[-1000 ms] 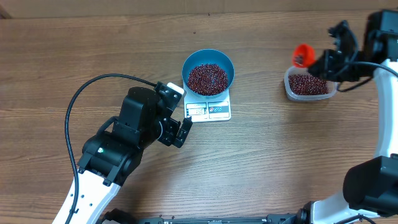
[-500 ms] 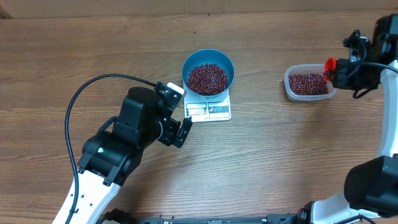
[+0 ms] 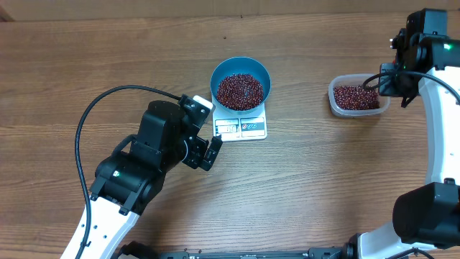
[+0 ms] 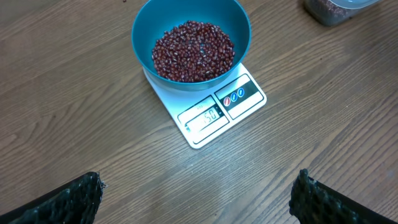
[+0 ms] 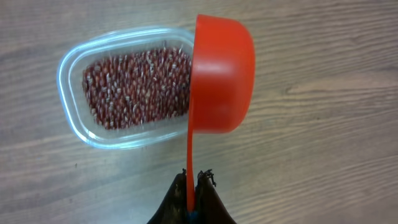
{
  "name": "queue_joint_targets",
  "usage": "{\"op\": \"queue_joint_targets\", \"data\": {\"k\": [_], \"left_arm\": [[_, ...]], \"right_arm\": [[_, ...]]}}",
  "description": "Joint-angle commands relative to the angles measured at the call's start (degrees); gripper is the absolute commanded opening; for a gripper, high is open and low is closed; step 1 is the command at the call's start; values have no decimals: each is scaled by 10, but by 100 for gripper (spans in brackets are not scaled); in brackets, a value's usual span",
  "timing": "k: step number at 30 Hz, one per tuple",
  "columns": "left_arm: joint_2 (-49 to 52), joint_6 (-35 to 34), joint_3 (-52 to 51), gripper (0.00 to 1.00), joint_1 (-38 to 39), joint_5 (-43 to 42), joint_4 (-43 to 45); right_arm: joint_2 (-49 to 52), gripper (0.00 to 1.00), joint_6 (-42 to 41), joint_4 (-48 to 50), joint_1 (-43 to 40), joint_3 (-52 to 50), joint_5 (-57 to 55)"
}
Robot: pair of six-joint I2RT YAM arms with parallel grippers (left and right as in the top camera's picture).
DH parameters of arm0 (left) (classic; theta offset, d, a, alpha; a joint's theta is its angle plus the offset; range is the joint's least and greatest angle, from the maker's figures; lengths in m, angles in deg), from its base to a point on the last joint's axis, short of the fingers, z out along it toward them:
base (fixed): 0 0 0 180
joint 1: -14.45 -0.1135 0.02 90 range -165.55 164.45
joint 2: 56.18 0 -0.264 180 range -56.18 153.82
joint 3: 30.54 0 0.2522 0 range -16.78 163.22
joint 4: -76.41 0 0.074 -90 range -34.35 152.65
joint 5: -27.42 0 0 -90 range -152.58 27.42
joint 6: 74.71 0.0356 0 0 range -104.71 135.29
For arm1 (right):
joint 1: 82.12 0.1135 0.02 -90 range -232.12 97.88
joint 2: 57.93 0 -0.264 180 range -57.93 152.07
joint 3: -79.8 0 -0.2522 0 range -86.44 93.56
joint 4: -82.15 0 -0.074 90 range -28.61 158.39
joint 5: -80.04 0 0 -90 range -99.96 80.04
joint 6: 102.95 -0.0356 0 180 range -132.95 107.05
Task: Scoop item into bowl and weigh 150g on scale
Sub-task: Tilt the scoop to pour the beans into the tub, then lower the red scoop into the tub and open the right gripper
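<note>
Right gripper (image 5: 193,185) is pinching the thin handle of the orange scoop (image 5: 221,74), jaws closed hard on it. The scoop's cup is showing me only its outer side, so I cannot tell whether anything is in it. In the wrist view the cup is overlapping the right end of the clear plastic tub (image 5: 63,81), which is sitting on the table (image 3: 323,180) at the far right and holding a layer of beans (image 5: 134,87).

Left gripper (image 4: 196,196) is hanging with its jaws spread wide and holding nothing, on the near left side of the scale (image 4: 205,134). I am seeing the blue bowl (image 4: 236,28) standing on the scale's far half, near the middle of the table, with a heap of dark red beans (image 4: 194,51) inside it. The display strip is facing the left gripper, and its digits look like 150 to me.
</note>
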Motion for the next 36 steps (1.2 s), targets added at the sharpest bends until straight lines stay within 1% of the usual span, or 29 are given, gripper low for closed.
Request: {"op": "queue_joint_targets", "data": {"k": [1,5,7,12,16,17,18,19,20,21,22,24,25,27,33,36], "left_arm": [[-7,9,5,100,-2,-6,2],[-7,9,5,99,-2,-6,2],[-7,9,5,100,-2,-6,2],[-7,9,5,99,-2,-6,2],[-7,9,5,100,-2,-6,2],[-7,9,5,100,-2,-6,2],[-7,9,5,100,-2,-6,2],[-7,9,5,100,-2,-6,2],[-7,9,5,100,-2,-6,2],[-7,9,5,100,-2,-6,2],[-7,9,5,100,-2,-6,2],[-7,9,5,100,-2,-6,2],[-7,9,5,100,-2,-6,2],[-7,9,5,100,-2,-6,2],[-7,9,5,100,-2,-6,2],[-7,9,5,100,-2,-6,2]], "right_arm": [[-17,4,-31,20,1,-25,0],[-17,4,-34,63,1,-84,125],[-17,4,-66,98,0,-115,164],[-17,4,-169,196,1,-206,192],[-17,4,-214,215,1,-249,192],[-17,6,-225,214,1,-254,192],[-17,16,-230,213,1,-259,193],[-17,39,-231,210,1,-263,195],[-17,46,-231,208,1,-263,195],[-17,62,-231,202,1,-263,196],[-17,73,-231,200,1,-263,196],[-17,88,-231,198,1,-263,196],[-17,90,-231,197,1,-263,196],[-18,100,-223,191,1,-260,196],[-21,100,-154,145,1,-230,196],[-30,100,-116,107,1,-195,196]]}}
